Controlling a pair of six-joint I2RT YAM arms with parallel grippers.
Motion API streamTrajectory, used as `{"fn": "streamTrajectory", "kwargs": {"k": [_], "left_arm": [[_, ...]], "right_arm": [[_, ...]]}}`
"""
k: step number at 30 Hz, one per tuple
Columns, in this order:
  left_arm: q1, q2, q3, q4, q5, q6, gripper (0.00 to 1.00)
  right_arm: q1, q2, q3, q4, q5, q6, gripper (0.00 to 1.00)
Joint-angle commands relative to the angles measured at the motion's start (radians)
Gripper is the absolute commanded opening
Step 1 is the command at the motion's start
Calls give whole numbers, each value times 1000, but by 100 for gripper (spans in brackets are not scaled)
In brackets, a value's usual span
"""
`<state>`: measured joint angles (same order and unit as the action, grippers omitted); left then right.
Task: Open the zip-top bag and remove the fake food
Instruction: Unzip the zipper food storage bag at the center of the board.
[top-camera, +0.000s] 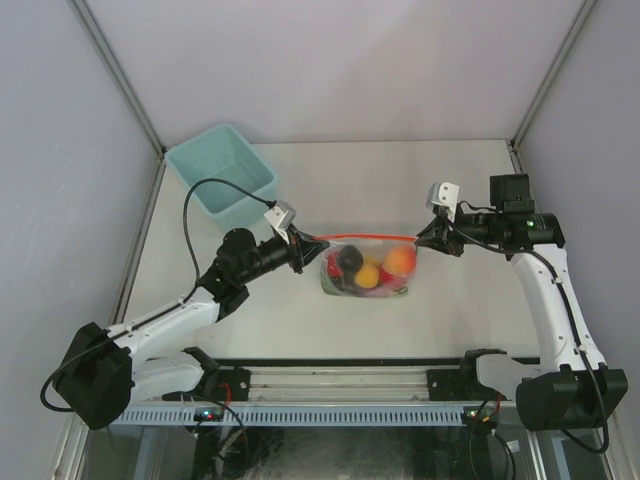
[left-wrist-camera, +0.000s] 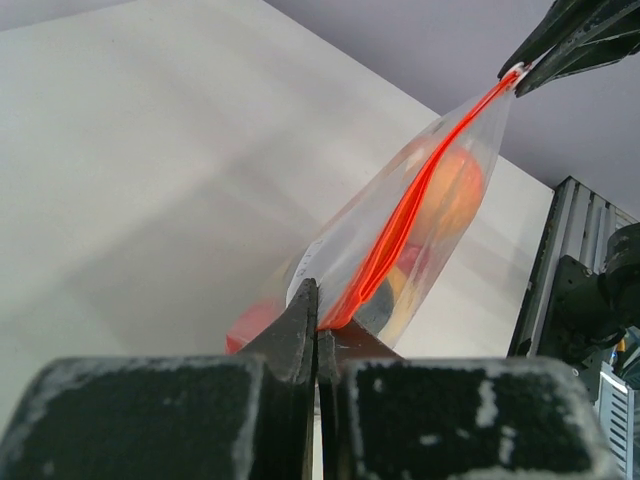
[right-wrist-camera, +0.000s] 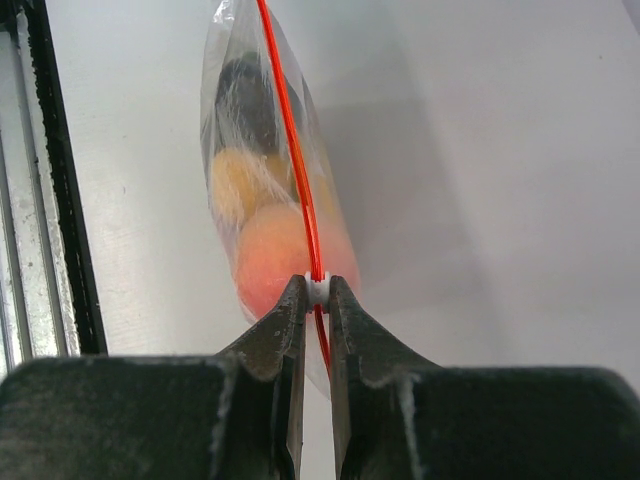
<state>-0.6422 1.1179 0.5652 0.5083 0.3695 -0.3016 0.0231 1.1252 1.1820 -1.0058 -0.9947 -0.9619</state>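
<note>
1. Location: the bag (top-camera: 365, 268) hangs over the middle of the table (top-camera: 470, 310), stretched between the two arms. The bin (top-camera: 222, 178) stands well apart, at 10 o'clock from the bag.
2. Contents: the toy food (top-camera: 372, 268) is all inside the bag, with orange, yellow, dark and red pieces showing through the plastic.
3. Left gripper (left-wrist-camera: 318, 312): clenched on the 9 o'clock end of the zip strip (top-camera: 365, 238), with the plastic pinched between the fingertips.
4. Right gripper (right-wrist-camera: 317, 292): clenched on the 3 o'clock end, pinching a small white piece (right-wrist-camera: 317, 290) on the strip. This may be a slider tab, but the view is too close to be sure.
5. Governing relation: seen from above, the strip's long axis runs straight from 9 to 3 o'clock, taut, with one gripper at each end. Neither arm is nearer. The pouch sags towards 6 o'clock.
6. Finding: the white piece sits at the 3 o'clock end, so the zip is judged already pulled open. The opening pull would have run along that axis.
</note>
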Motion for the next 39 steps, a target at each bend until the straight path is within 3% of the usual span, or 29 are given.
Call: {"fn": "streamTrajectory", "kwargs": {"k": [1,31,33,37,39], "left_arm": [[24,-33,71,1,-24,34,0],[78,-51,103,-67,34,116,0],[77,-44,110,-67,75,129,0],[62,-32,117,-76,155,167,0],[35,-28,125,-109,167,217,0]], "right_arm": [[-21,-25,28,-1,7,-39,0],[-59,-7,29,-67,144,-117,0],[-51,-4,42,-96,114,-123,13],[24,-11,97,-170,-30,-122,59],[94,-19,98,-121,-89,-46,70]]}}
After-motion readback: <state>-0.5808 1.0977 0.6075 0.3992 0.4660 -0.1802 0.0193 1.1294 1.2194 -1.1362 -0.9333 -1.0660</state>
